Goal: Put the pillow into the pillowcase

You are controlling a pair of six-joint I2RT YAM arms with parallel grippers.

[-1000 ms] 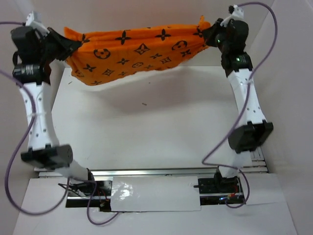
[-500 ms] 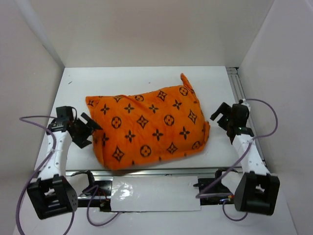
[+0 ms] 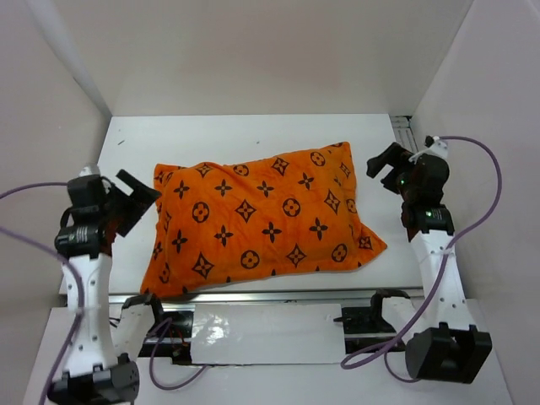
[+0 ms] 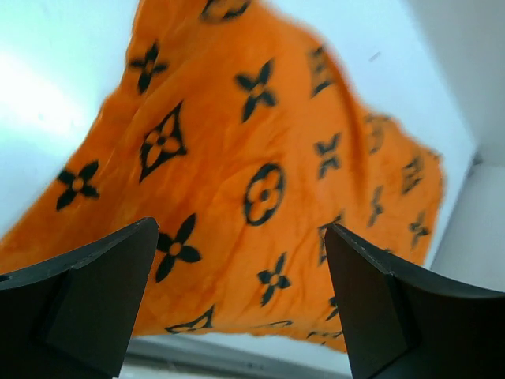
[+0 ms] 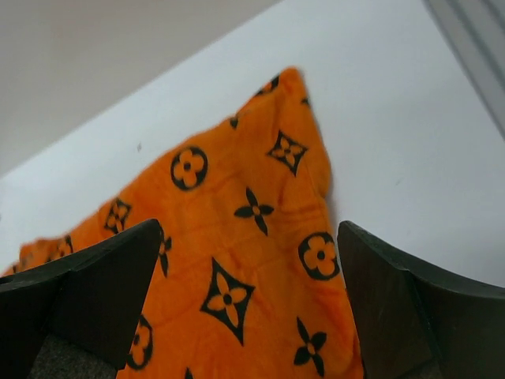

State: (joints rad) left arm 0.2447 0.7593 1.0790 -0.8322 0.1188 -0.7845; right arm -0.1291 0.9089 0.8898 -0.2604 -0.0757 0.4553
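Note:
The orange pillowcase point(image 3: 261, 224) with dark brown motifs lies plump and flat in the middle of the white table point(image 3: 236, 135). No cream-white shows anywhere, so the pillow is hidden. My left gripper point(image 3: 142, 205) hovers just off the pillowcase's left edge, open and empty. My right gripper point(image 3: 380, 167) stands open beside its right upper corner, not touching it. In the left wrist view the pillowcase point(image 4: 260, 181) fills the space beyond the spread gripper point(image 4: 241, 229). The right wrist view shows a pillowcase point(image 5: 237, 260) corner below the wide-apart gripper point(image 5: 248, 227).
White walls close in the table on the left, back and right. A metal rail point(image 3: 270, 295) runs along the near edge, right by the pillowcase's front side. Another rail point(image 3: 407, 139) runs along the right side. Cables loop from both arms.
A second ago both grippers held the pillowcase stretched up at the back by its ends. They have let go and opened; it now lies on the table, and both arms have drawn back to its sides.

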